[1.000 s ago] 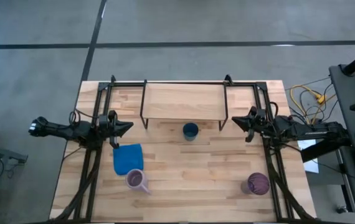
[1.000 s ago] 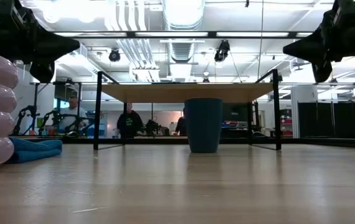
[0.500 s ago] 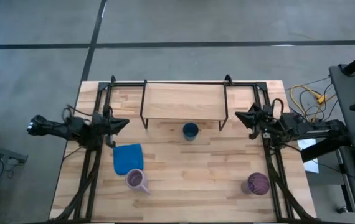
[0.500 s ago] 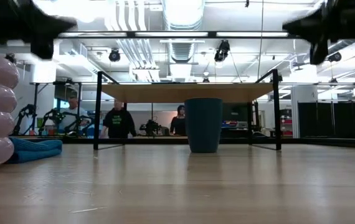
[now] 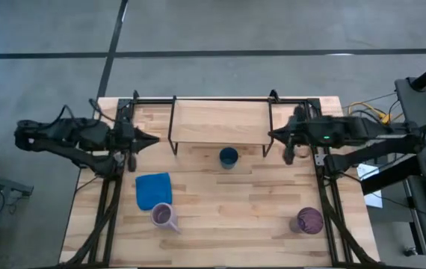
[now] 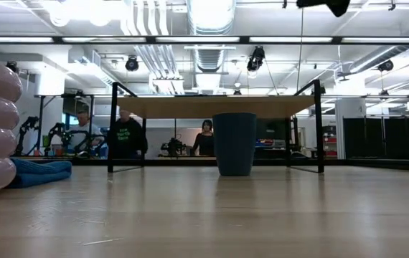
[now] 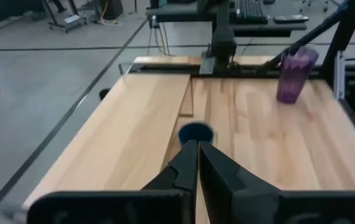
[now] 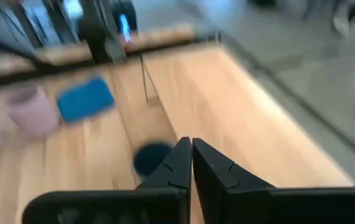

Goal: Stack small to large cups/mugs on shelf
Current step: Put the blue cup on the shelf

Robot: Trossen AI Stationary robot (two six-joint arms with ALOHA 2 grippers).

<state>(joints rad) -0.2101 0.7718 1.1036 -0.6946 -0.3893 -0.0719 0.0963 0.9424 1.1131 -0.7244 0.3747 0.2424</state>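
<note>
The small dark blue cup [image 5: 229, 157] stands upright on the tabletop, just in front of the shelf [image 5: 220, 122]; it also shows in the low view [image 6: 234, 143]. The pale lavender ribbed mug [image 5: 164, 217] stands near the front left. The dark purple tumbler [image 5: 309, 220] stands at the front right. My left gripper [image 5: 155, 139] is shut and empty, raised off the shelf's left end and pointing toward the blue cup [image 7: 195, 133]. My right gripper [image 5: 271, 135] is shut and empty, raised at the shelf's right end and pointing toward the blue cup [image 8: 152, 158].
A flat blue cloth [image 5: 153, 190] lies on the table left of centre, behind the mug. Black frame bars [image 5: 134, 101] run along the table's back and sides. People stand in the room beyond the table [image 6: 125, 136]. Cables lie off the table's right side [image 5: 366, 119].
Both grippers have risen, leaving the low view's top edge. My left gripper has gone a little toward the far edge. My right gripper has gone toward the far edge and the table's left, nearer the shelf's right end. Both stay shut. The cups, mug and cloth have not moved.
</note>
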